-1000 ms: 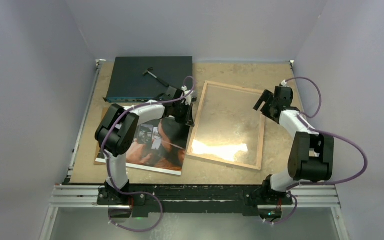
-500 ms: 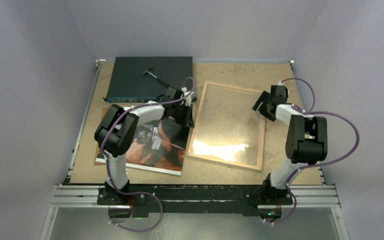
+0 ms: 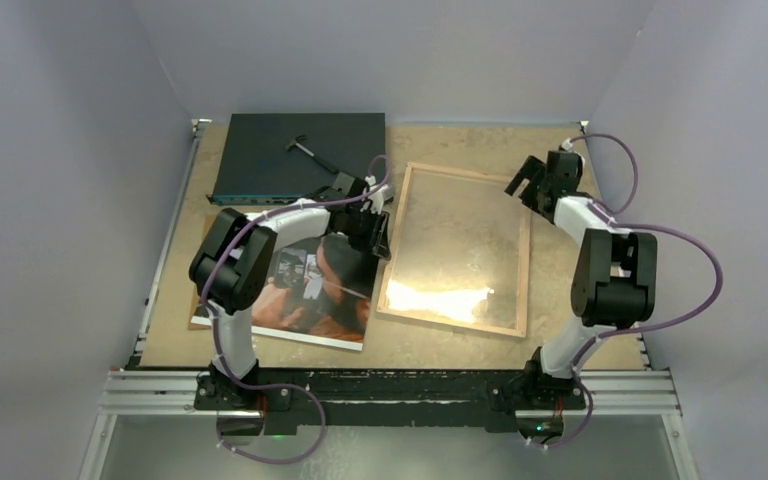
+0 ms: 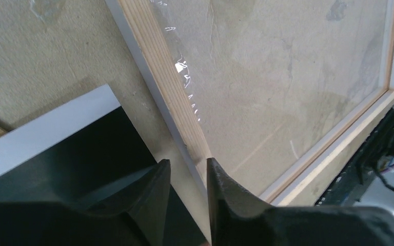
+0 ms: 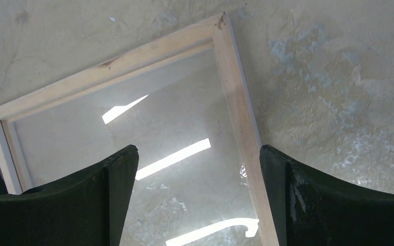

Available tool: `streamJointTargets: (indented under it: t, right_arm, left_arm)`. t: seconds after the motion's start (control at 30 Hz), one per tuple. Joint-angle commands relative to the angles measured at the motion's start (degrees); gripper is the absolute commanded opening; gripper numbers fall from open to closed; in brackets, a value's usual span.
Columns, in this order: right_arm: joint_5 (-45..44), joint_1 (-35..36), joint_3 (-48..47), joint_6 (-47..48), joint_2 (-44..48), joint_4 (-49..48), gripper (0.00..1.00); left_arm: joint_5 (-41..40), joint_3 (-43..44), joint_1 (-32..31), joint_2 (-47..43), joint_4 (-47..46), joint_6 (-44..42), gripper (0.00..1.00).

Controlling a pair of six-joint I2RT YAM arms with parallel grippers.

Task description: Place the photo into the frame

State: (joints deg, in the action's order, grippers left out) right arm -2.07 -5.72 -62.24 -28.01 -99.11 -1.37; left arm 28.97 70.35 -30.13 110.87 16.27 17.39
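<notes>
While the left gripper (image 4: 187,169) is opening at the left rail of the frame (image 4: 165,77), not pinching it, the photo (image 3: 325,290) lies image-up at lower left of the top view. Its right edge is just beside that rail, and it is not yet in the frame. The right gripper (image 5: 197,151) hangs spread wide over the upper right corner, holding nothing.

Risks, as judged:
- the thin rail slips from a later pinch;
- the frame skews onto the photo's corner;
- the right fingers land on glazing instead of wood.

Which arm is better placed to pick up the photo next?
Left, probably. The left pincer is opening at the frame's left rail right beside the photo; the right pincer hangs open over the frame's far right corner, the whole frame away.
</notes>
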Motion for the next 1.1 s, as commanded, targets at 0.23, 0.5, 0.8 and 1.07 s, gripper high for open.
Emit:
streamJointTargets:
  t: [0.23,0.5,0.8,1.07]
  right_arm:
    - [-7.0,22.5,-6.3,2.8,10.8,2.1,0.99]
    - [7.7,36.0,-8.9,-2.5,10.2,-9.9,0.99]
    - [6.2,44.2,-14.9,7.4,-2.5,-3.8,0.97]
    - [12.6,44.5,-19.5,12.1,-12.7,-2.4,0.80]
  left_arm:
    - [3.3,16.7,13.2,-13.0,22.2,-12.9,0.86]
    - [0.7,27.4,34.8,-18.7,37.5,-28.9,0.93]
    - [1.7,16.0,43.8,-23.9,39.2,-44.7,0.91]
    - [-4.2,2.6,43.7,-23.7,34.4,-48.9,0.80]
